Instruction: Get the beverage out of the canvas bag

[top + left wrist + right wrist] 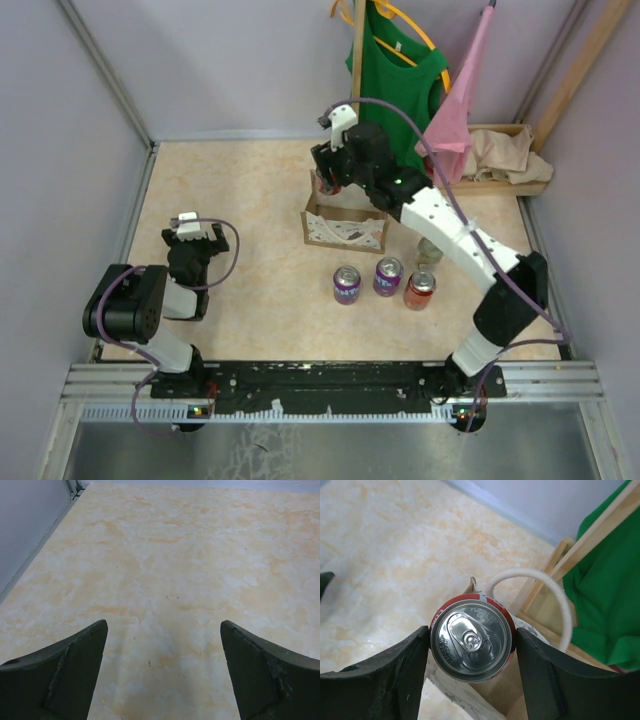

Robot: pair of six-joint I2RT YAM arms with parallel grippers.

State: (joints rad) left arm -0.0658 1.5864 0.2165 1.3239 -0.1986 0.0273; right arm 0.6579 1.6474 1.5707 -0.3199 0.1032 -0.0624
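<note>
The canvas bag [345,228] stands open in the middle of the table, beige with a white lace band. My right gripper [331,172] hovers over its far left corner. In the right wrist view the right gripper [472,641] is shut on a red beverage can [472,643], silver top facing the camera, one finger [395,675] on each side. The can is held above the bag's rim [470,586], with a white loop handle [559,597] beside it. My left gripper [190,238] rests low at the left; it [162,655] is open and empty over bare table.
Two purple cans [346,285] [388,276] and an orange-red can [419,290] stand in front of the bag. A wooden tray with tan cloth [505,155] sits back right. A green shirt [400,70] and pink cloth [455,115] hang behind.
</note>
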